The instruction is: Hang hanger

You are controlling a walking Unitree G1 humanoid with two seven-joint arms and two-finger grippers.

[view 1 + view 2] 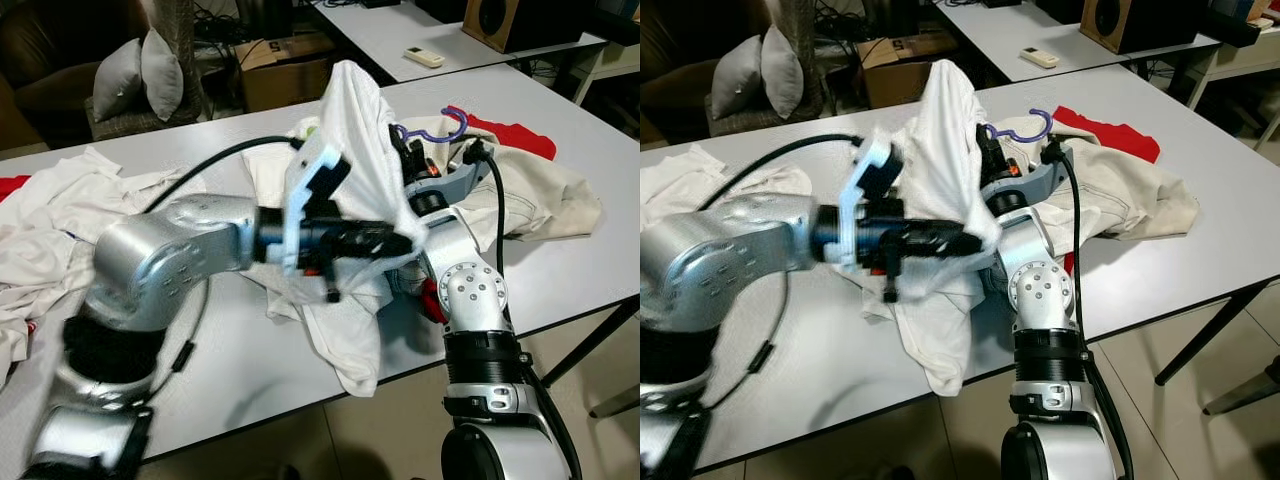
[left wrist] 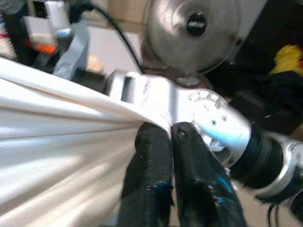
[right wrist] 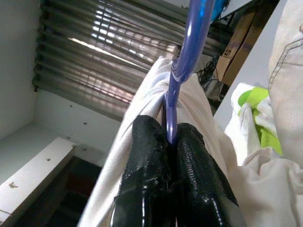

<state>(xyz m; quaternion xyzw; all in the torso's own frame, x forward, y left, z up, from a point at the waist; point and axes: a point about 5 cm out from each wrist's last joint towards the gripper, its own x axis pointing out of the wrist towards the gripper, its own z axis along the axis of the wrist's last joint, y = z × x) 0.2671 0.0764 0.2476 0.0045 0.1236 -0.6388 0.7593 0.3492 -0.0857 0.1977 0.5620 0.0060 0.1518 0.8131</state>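
A purple plastic hanger [image 1: 437, 128] sticks its hook out above a white shirt [image 1: 352, 130] draped over it, raised above the white table [image 1: 250, 370]. My right gripper [image 3: 171, 139] is shut on the hanger's neck [image 3: 182, 71], with shirt cloth around it. My left gripper [image 2: 170, 135] reaches across from the left and is shut on a stretched fold of the white shirt [image 2: 61, 142], close against the right arm's wrist [image 2: 199, 109]. The lower part of the shirt [image 1: 940, 350] hangs over the table's front edge.
More clothes lie on the table: a beige garment [image 1: 540, 200], a red one [image 1: 515, 135], white ones [image 1: 60, 215] at the left. A second table [image 1: 420, 30] with a remote stands behind. A cardboard box [image 1: 285, 70] and cushions [image 1: 140, 80] sit beyond.
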